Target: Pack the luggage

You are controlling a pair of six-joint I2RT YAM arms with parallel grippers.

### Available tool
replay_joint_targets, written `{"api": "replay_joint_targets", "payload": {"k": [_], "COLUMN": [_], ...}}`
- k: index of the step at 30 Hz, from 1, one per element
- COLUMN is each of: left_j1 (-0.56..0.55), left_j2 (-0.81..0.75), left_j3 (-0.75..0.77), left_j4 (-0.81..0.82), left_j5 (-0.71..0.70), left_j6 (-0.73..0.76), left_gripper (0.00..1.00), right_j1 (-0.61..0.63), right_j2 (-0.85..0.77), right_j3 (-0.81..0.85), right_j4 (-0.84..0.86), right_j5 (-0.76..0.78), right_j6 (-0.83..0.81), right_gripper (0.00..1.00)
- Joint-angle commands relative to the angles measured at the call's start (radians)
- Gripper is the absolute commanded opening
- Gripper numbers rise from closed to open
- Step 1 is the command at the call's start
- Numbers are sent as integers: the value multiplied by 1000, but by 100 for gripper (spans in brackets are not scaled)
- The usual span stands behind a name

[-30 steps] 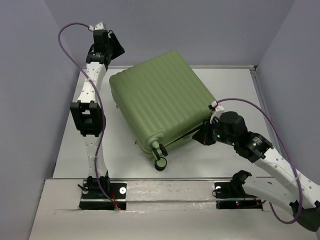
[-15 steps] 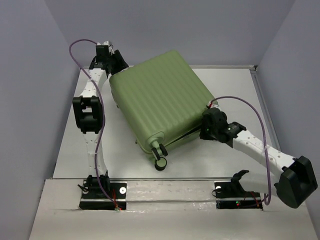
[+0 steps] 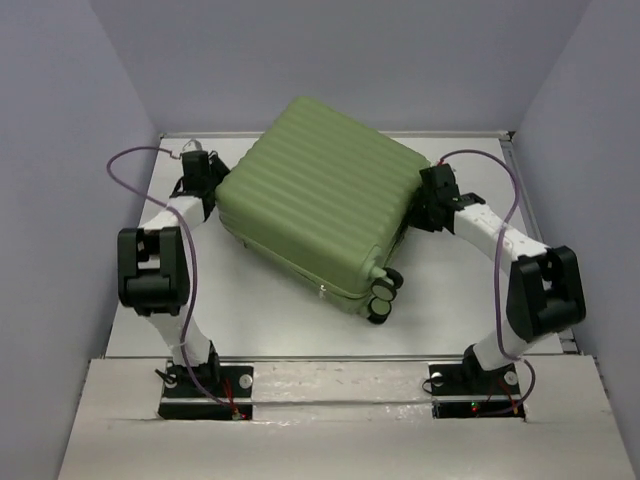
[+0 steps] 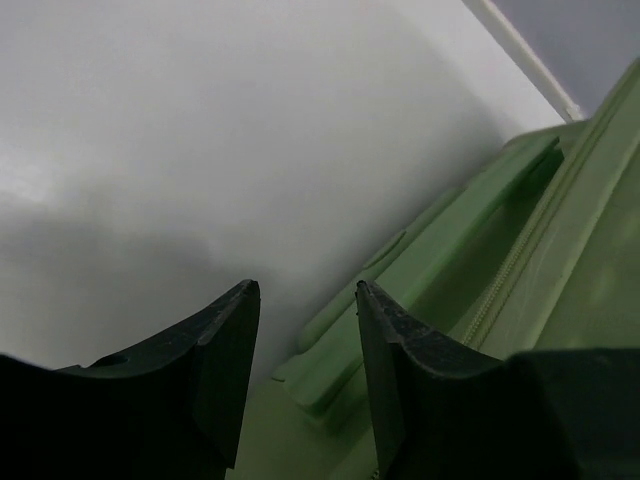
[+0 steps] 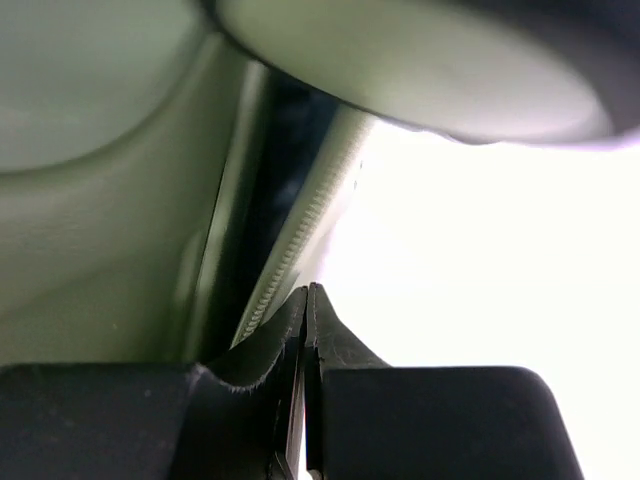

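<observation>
The luggage [image 3: 320, 195], a light-green ribbed hard-shell suitcase, lies shut and flat at the table's middle, its black-and-green wheels [image 3: 381, 298] toward the front right. My left gripper [image 3: 212, 180] is low against the suitcase's left corner. In the left wrist view that gripper [image 4: 306, 290] is open with nothing between its fingers, and a green moulded handle [image 4: 420, 265] lies just ahead. My right gripper [image 3: 422, 208] is pressed against the suitcase's right side. In the right wrist view it [image 5: 308, 290] is shut on nothing, its tips at the zipper seam [image 5: 300, 225].
A white table [image 3: 250, 300] with a raised rim [image 3: 515, 180] on the right carries the suitcase. Purple-grey walls close in on three sides. Cables [image 3: 130, 165] loop off both arms. The arm bases [image 3: 205, 385] sit at the near edge.
The suitcase has turned counter-clockwise, its wheels swinging to the right. Both arms have dropped low against its left and right sides. The left gripper has narrowed slightly.
</observation>
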Motion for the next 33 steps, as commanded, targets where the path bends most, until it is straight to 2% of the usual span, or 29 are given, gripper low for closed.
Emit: {"api": "replay_joint_targets", "payload": {"k": [1,2,3,4,5,6,7,8,10,14,16,18,21,22,23,24,25,26,27,29,31,32,33], "left_j1": [-129,-138,-152,-165,-185,-216,-228,-254,-273,-284,-284,-284,-282,-282,-282,-282,-282,-281,-278,-270,-236,-215,-145], "left_j2": [-317,-413,-464,-510,-556,-643,-683,-731,-858,-1041,-1099,-1098,-1075,-1069,-1077,-1098,-1109,-1112,-1106,-1019,-887,-845,-780], "left_j3": [-369,-464,-509,-554,-587,-655,-689,-719,-790,-813,-746,-624,-501,-438,-396,-384,-372,-334,-333,-229,-118,-94,-68], "left_j4": [70,78,80,83,83,70,69,69,41,-46,-104,-167,-207,-232,-245,-247,-244,-238,-243,-262,-292,-295,-275], "left_j5": [-21,-34,-50,-76,-90,-97,-107,-119,-157,-283,-341,-413,-438,-449,-455,-467,-479,-502,-509,-493,-457,-384,-330], "left_j6": [-68,-74,-80,-83,-85,-104,-120,-131,-144,-140,-91,-56,-2,9,23,35,44,75,75,122,147,147,133], "left_gripper": [53,52,52,52,52,52,52,52,52,54,61,75,86,91,93,95,97,99,99,99,99,99,99], "right_j1": [76,76,76,76,76,76,76,76,76,67,67,67,67,67,67,67,67,67,67,67,94,111,129], "right_j2": [272,330,391,507,562,605,649,651,615,553,487,388,286,206,158,107,55,-41,-88,-169,-267,-294,-336], "right_j3": [347,507,599,688,780,935,989,1024,1057,1084,1063,1017,907,865,751,680,608,475,413,295,146,103,28], "right_j4": [363,337,298,212,165,128,87,73,47,-19,-41,-44,-30,-9,13,43,77,135,161,241,276,295,297], "right_j5": [-460,-538,-566,-583,-596,-617,-620,-613,-546,-469,-411,-349,-338,-329,-324,-324,-323,-323,-327,-375,-419,-416,-409], "right_j6": [-7,12,27,39,48,47,47,41,0,-83,-117,-149,-180,-186,-191,-189,-183,-160,-149,-125,-94,-94,-99], "right_gripper": [7,7,8,15,26,47,57,75,93,100,100,100,100,98,90,79,62,27,15,7,7,7,7]}}
